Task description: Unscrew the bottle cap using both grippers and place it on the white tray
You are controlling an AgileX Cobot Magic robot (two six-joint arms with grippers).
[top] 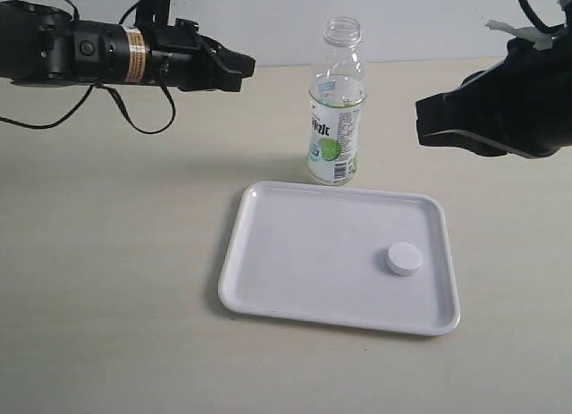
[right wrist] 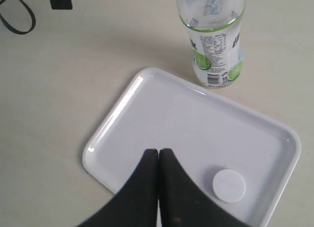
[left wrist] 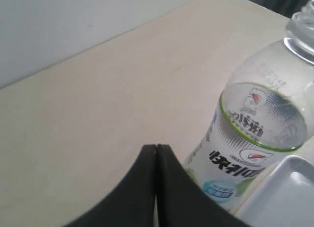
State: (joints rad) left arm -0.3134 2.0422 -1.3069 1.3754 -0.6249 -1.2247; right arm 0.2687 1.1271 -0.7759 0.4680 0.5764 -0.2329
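"Judging by how things lay, what was left to be done?"

"Little, it was thought. The bottle cap (top: pixel 403 258) was seen lying flat inside the white tray (top: pixel 295 253), toward its right side, and the bottle (top: pixel 337 119) was left open at the neck. Only a clean retreat seemed to be called for."

"How was that to be done well?"

"The left gripper (top: pixel 246 70) was held high to the left of the bottle, and the right gripper (top: pixel 420 121) to its right, both clear of it. Each arm would best be drawn outward and kept high, so that the upright bottle was not brushed or tipped."

"And the fingers?"

"Both pairs were shown pressed together with nothing between them, the left fingers (left wrist: pixel 140 197) and the right fingers (right wrist: pixel 142 197) alike."

"What was held by the containers?"

"Nothing but the cap was carried in the tray. The bottle was stood on the desk (top: pixel 107 253), just behind the tray's far rim and outside it. Whether any liquid was held in it could not be told."
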